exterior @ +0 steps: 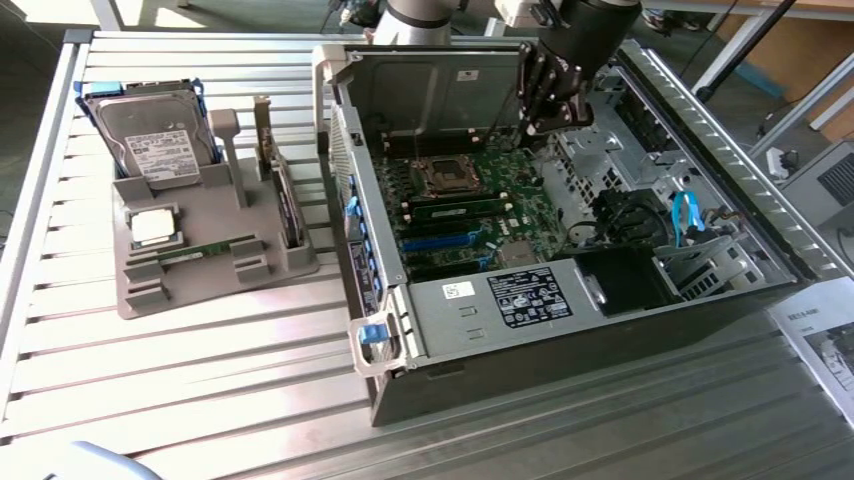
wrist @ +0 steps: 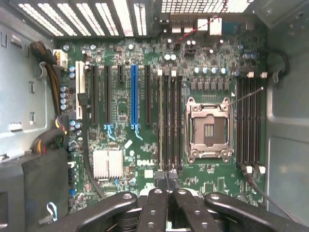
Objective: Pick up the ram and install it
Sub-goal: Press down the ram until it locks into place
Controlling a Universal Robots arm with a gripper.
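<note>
Ram [exterior: 203, 251]: thin green stick, black chips, lying flat in gray holder [exterior: 287, 262] front slot.

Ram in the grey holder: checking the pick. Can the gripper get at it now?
Probably yes: the ram lies uncovered in its holder, though the gripper hangs over the open case.

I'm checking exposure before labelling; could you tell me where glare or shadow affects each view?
Exterior view: sunlight glares off the slatted table in bright stripes, while the open computer case shades its motherboard. Wrist view: the motherboard is evenly lit, the vent grilles are washed out white, and the gripper is dark.
</note>
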